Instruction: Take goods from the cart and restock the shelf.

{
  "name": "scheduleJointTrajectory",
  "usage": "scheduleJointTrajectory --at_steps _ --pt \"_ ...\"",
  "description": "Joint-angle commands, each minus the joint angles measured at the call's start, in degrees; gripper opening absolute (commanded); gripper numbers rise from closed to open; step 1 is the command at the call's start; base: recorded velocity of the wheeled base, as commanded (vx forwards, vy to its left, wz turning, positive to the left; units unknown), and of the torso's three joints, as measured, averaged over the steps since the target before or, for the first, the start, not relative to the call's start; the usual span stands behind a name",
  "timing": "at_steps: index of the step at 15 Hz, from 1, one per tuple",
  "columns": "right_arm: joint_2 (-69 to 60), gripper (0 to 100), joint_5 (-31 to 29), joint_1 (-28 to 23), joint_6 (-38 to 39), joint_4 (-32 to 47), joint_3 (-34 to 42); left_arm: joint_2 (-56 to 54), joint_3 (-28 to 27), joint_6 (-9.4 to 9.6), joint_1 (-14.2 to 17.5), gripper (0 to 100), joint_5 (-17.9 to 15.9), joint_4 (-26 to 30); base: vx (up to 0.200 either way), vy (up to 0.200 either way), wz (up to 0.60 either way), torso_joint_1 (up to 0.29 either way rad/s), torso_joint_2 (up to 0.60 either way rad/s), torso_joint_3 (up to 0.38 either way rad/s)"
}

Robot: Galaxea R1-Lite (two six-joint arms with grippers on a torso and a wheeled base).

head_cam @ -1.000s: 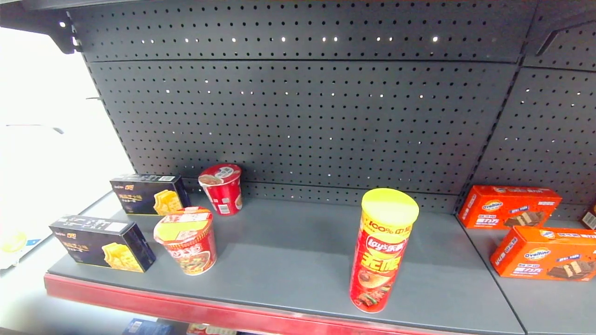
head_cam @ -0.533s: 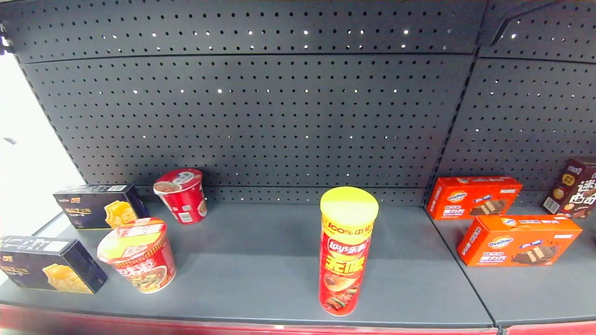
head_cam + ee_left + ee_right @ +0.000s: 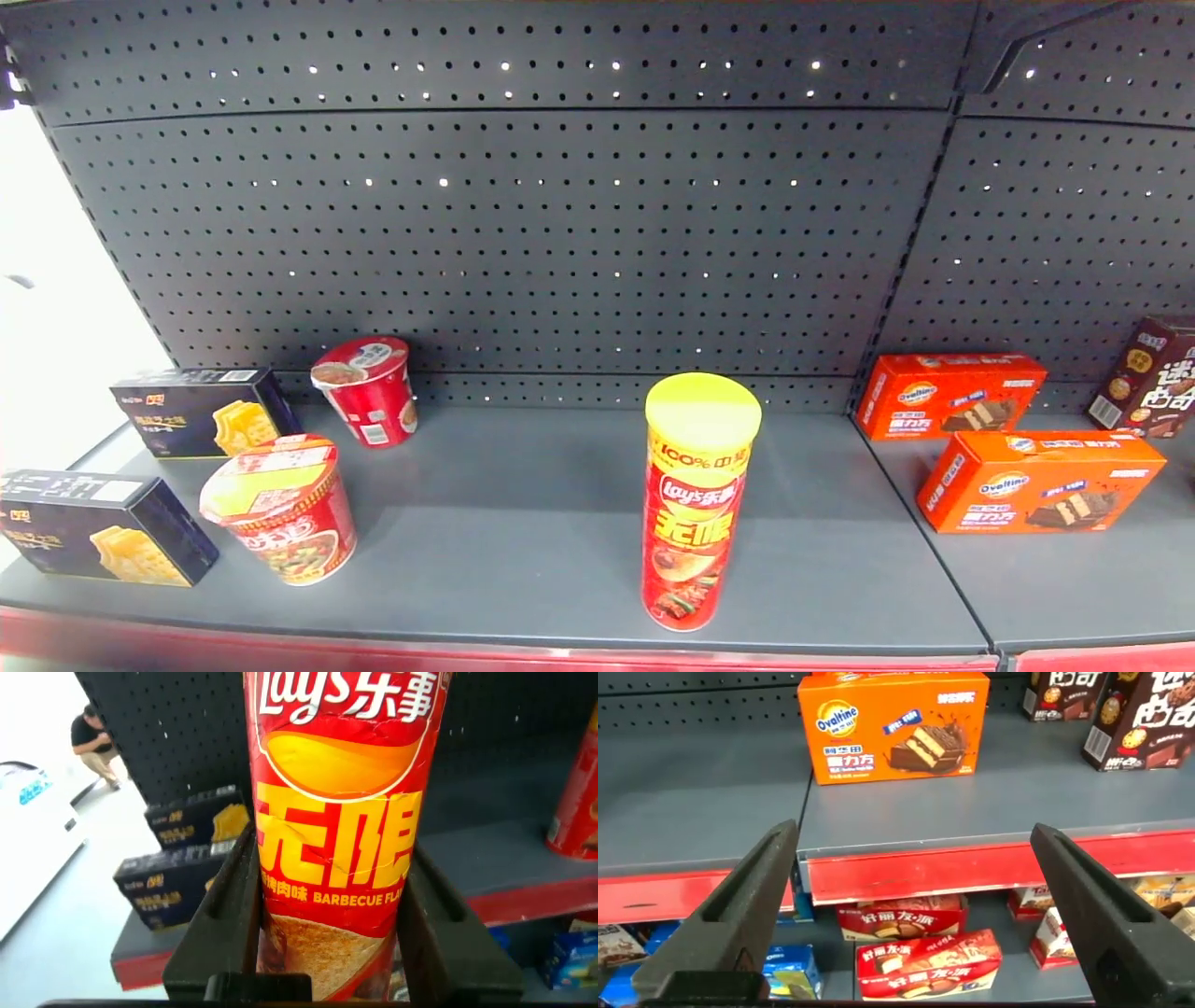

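My left gripper is shut on a red chips can with yellow print, held upright between both fingers in front of the shelf. A second chips can with a yellow lid stands near the front of the grey shelf board. My right gripper is open with nothing between its fingers, facing the red shelf edge below an orange box.
On the shelf's left stand two noodle cups and two dark boxes. Two orange boxes and a brown box lie to the right. Free board lies between the cups and the standing can. Boxes fill the shelf below.
The head view has shifted to the right along the shelf, bringing the brown box into sight. The goods on the shelf have kept their places.
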Motion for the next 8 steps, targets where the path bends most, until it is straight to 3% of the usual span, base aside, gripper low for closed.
scheduleJointTrajectory --at_steps 1,3,5,8 --pt "0.2 100 -0.1 0.0 -0.2 0.0 0.0 12.8 -7.1 0.04 -1.1 0 -1.3 -5.8 0.0 0.0 0.0 0.0 0.0 0.0" --pt "0.2 100 0.2 0.0 0.2 -0.1 0.0 19.6 -8.0 -0.13 -2.3 0 -4.9 -8.8 0.0 0.0 0.0 0.0 0.0 0.0" --pt "0.2 100 2.4 0.0 -0.5 0.0 0.0 25.7 -8.0 -0.4 -2.7 0 -6.9 -15.7 0.0 0.0 0.0 0.0 0.0 0.0" --pt "0.2 100 5.5 0.0 -5.7 0.0 0.0 35.1 -8.7 -3.21 -4.3 0 -7.0 -27.2 0.0 0.0 0.0 0.0 0.0 0.0"
